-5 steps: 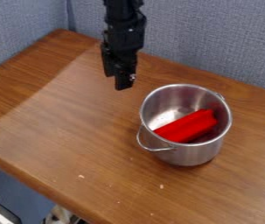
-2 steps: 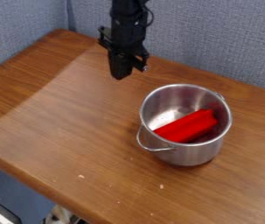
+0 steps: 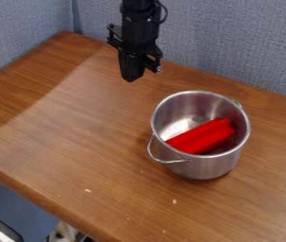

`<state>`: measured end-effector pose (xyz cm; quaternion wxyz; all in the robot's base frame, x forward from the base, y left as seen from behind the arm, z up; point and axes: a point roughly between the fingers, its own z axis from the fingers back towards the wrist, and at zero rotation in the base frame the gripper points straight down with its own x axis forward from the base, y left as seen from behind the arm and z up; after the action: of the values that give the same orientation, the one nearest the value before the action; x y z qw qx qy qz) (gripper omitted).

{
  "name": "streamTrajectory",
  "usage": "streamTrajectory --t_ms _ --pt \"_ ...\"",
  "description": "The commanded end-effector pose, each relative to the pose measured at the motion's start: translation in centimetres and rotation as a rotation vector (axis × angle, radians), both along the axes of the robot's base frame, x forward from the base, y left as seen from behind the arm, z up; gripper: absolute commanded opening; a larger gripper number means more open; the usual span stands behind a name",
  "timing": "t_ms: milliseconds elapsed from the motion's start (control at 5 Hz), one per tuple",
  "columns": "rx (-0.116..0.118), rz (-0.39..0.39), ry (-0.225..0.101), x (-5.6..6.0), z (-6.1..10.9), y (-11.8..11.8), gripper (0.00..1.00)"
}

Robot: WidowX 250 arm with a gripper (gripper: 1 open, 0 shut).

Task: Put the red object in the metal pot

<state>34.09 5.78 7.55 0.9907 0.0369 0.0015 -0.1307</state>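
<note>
- The red object [image 3: 205,137] lies inside the metal pot [image 3: 198,134], slanted across its floor with one end propped against the far wall; nothing touches it
- The hand [image 3: 134,74] hangs over the bare counter [image 3: 57,104] to the upper left of the pot, well apart from its rim, pointing straight down
- Its fingers are pressed together and hold nothing; a second ago they stood partly open, so the closing is the fresh change
- In the same span the hand has drifted a little toward the back edge of the counter and turned about its own axis; the pot and the block have not shifted at all
- My reading: the placing is done, since the block sits fully within the pot's walls; the shut, empty hand moving off suggests a retreat rather than a new reach
- The pot's thin wire handle [image 3: 165,157] hangs at the near side, untouched
</note>
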Motion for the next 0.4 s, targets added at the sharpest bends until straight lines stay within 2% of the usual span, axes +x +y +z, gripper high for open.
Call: streamTrajectory --t_ms 0,200 --pt "0.004 -0.005 -0.06 0.5 1.58 0.61 0.0" --pt "-0.005 -0.02 -0.068 0.41 1.6 0.55 0.0"
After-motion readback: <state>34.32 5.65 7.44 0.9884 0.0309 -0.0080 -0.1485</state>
